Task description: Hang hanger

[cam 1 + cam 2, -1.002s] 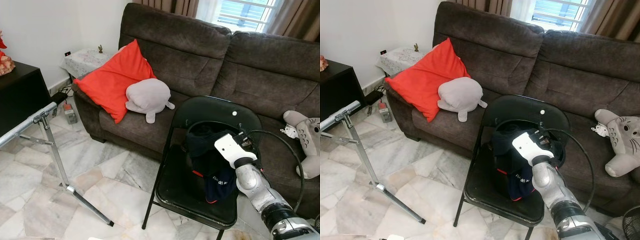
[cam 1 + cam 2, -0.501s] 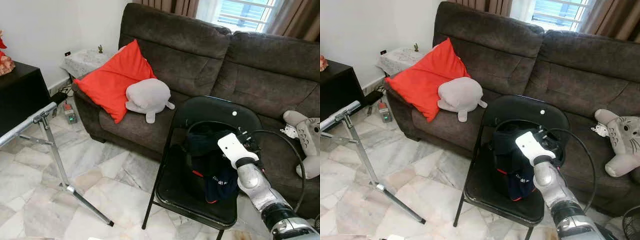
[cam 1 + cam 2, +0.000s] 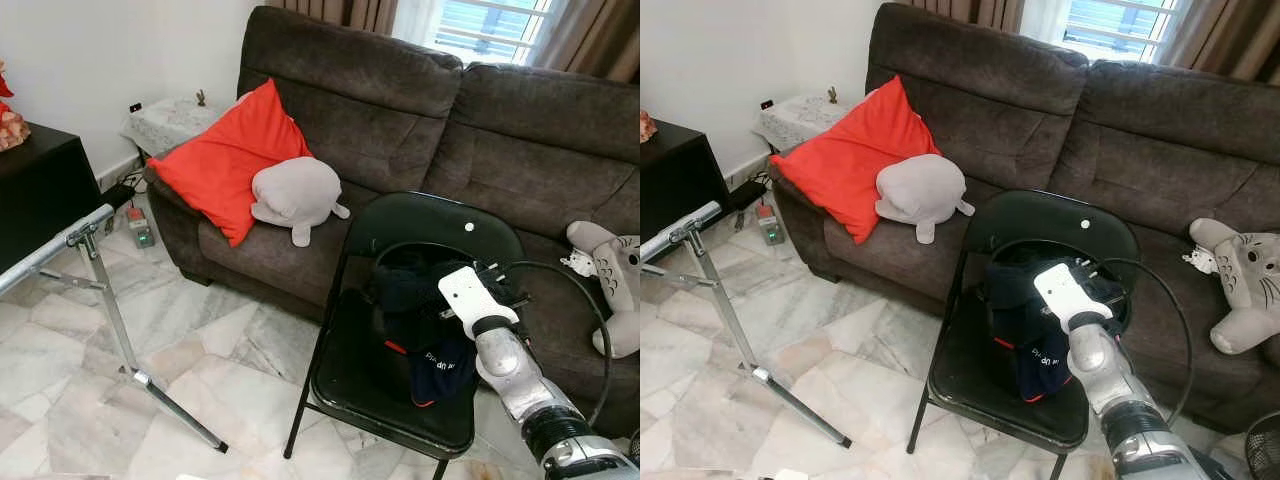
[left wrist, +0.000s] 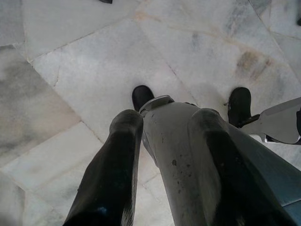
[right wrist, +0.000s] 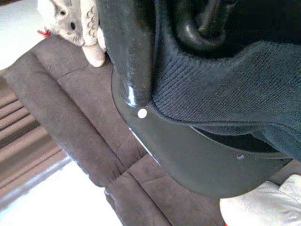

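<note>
Reaching into the dark garment [image 3: 420, 320] on the black folding chair [image 3: 400, 300] at lower right, the right claw [image 5: 188, 28] is buried in fabric beside a black hanger [image 5: 200, 35]; I cannot tell its opening. The left claw [image 4: 160, 155] hangs above the marble floor [image 4: 70, 70], fingers apart, holding nothing.

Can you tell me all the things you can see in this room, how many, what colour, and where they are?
Sofa: one, dark brown, against the wall.
Cushion: one, red, on the sofa.
Round plush: one, grey, beside the cushion.
Plush cat: one, grey, on the sofa's right end.
Folding chair: one, black, before the sofa.
Clothing: one bundle, dark navy, on the chair.
Metal stand: one, silver, left.
Right tool: at the clothing.
Left tool: above the floor.
</note>
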Available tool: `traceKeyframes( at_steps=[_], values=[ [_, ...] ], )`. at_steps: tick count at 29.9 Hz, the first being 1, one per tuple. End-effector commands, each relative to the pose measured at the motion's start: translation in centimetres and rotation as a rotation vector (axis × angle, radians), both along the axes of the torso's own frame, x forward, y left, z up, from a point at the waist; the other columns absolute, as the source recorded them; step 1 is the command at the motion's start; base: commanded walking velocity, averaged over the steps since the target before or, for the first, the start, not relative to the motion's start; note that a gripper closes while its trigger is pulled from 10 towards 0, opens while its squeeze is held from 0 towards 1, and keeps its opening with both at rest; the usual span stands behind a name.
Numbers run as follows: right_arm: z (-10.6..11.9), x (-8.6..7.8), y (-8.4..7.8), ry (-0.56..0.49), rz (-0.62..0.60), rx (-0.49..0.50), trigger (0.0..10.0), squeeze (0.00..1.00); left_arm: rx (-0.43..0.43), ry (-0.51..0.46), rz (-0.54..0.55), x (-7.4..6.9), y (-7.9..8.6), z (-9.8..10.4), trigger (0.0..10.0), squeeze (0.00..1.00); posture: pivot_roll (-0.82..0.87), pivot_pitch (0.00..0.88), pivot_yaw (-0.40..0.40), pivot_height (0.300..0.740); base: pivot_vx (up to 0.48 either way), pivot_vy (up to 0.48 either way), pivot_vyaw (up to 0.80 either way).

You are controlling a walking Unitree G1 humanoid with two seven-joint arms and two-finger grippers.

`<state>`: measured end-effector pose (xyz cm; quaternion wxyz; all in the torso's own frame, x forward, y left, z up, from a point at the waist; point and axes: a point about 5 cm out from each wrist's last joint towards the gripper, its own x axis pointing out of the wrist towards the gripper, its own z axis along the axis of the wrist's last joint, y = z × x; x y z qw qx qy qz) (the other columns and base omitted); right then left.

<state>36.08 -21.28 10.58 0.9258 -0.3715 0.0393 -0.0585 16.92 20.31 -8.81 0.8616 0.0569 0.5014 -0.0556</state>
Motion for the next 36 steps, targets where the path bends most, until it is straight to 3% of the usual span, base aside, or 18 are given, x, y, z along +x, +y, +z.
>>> traceKeyframes(
  at_steps=[1, 7, 9, 10, 12, 15, 23, 26, 29, 32, 33, 34, 36],
  values=[
    [-0.6, -0.3, -0.6, 0.026, -0.039, 0.053, 0.0, 0.0, 0.002, 0.027, -0.016, -0.6, -0.1, -0.3, 10.0, 0.0, 0.05, 0.016, -0.101, 0.74, 0.0, 0.0, 0.0],
    [-0.1, -0.2, -1.0, -0.001, -0.097, 0.218, 0.0, 0.0, 0.003, 0.027, -0.017, -0.6, -0.1, -0.3, 10.0, 0.0, 0.05, 0.016, -0.1, 0.74, 0.0, 0.0, 0.0],
    [1.3, 0.2, -1.7, -0.069, -0.129, 0.287, 0.0, 0.0, 0.004, 0.026, -0.016, -0.5, -0.1, -0.3, 10.0, 0.0, 0.05, 0.015, -0.1, 0.74, 0.0, 0.0, 0.0],
    [1.3, 0.2, -1.7, -0.069, -0.129, 0.287, 0.0, 0.0, 0.004, 0.026, -0.016, -0.5, -0.1, -0.3, 10.0, 0.0, 0.05, 0.015, -0.1, 0.74, 0.0, 0.0, 0.0],
    [4.0, 0.8, -2.6, -0.191, -0.156, 0.312, 0.0, 0.0, 0.005, 0.025, -0.016, -0.5, -0.1, -0.3, 10.0, 0.0, 0.05, 0.015, -0.1, 0.74, 0.0, 0.0, 0.0],
    [5.9, 1.0, -3.2, -0.272, -0.168, 0.319, 0.0, 0.0, 0.005, 0.026, -0.017, -0.5, -0.1, -0.3, 10.0, 0.0, 0.04, 0.015, -0.098, 0.74, 0.0, 0.0, 0.0],
    [9.3, 1.3, -3.9, -0.382, -0.169, 0.408, 0.0, 0.0, 0.005, 0.026, -0.019, -0.5, -0.1, -0.3, 10.0, 0.0, 0.04, 0.015, -0.099, 0.74, 0.0, 0.0, 0.0],
    [11.5, 1.1, -4.4, -0.467, -0.179, 0.421, 0.0, 0.0, 0.008, 0.025, -0.018, -0.5, -0.1, -0.3, 10.0, 0.0, 0.04, 0.015, -0.098, 0.74, 0.0, 0.0, 0.0],
    [12.8, 1.0, -4.6, -0.507, -0.186, 0.408, 0.0, 0.0, 0.009, 0.025, -0.019, -0.5, -0.1, -0.3, 10.0, 0.0, 0.04, 0.015, -0.097, 0.74, 0.0, 0.0, 0.0],
    [12.3, 1.2, -4.5, -0.458, -0.191, 0.408, 0.0, 0.0, 0.01, 0.026, -0.022, -0.5, -0.1, -0.3, 10.0, 0.0, 0.04, 0.013, -0.099, 0.74, 0.0, 0.0, 0.0],
    [11.5, 1.3, -4.3, -0.423, -0.198, 0.433, 5.5, 0.0, 0.01, 0.026, -0.022, -0.5, -0.1, -0.3, 10.0, 0.0, 0.04, 0.012, -0.1, 0.74, 0.0, 0.0, 0.0],
    [10.4, 1.3, -4.0, -0.372, -0.203, 0.466, 10.0, 0.0, 0.01, 0.026, -0.021, -0.5, -0.1, -0.3, 10.0, 0.0, 0.04, 0.012, -0.102, 0.74, 0.0, 0.0, 0.0],
    [8.7, 1.1, -3.6, -0.317, -0.22, 0.527, 10.0, 0.0, 0.009, 0.026, -0.02, -0.6, -0.1, -0.3, 10.0, 0.0, 0.05, 0.012, -0.102, 0.74, 0.0, 0.0, 0.0]
  ],
)
